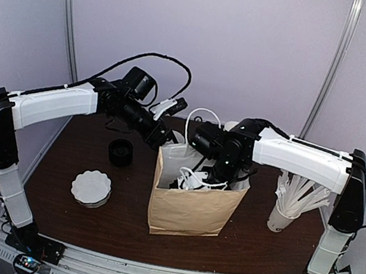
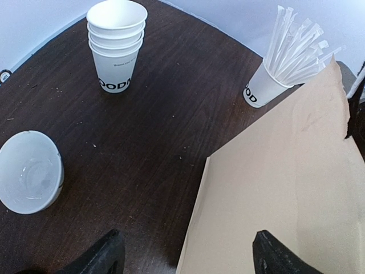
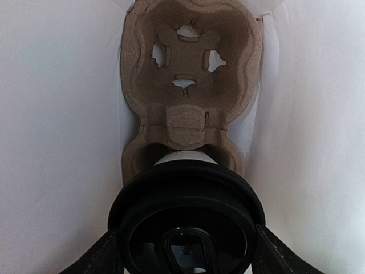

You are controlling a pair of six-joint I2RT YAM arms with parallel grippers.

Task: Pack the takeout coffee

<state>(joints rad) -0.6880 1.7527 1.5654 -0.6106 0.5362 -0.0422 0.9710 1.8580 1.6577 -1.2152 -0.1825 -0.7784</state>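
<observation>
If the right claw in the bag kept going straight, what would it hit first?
The right gripper straddles the lidded takeout coffee; pushed on, it would probably meet the cardboard cup carrier beyond, though depth is unclear.

Overhead camera surveys table (image 1: pixel 126 222); close wrist cameras share its paper bag (image 1: pixel 188 212).

left arm (image 1: pixel 51 104): I see it stretched forward and inward
left gripper (image 2: pixel 185 251): jaws wide, empty
right arm (image 1: pixel 298 160): folded inward, wrist dipped
right gripper (image 3: pixel 187 251): fingers pressing both sides of the takeout coffee (image 3: pixel 188 197)
</observation>
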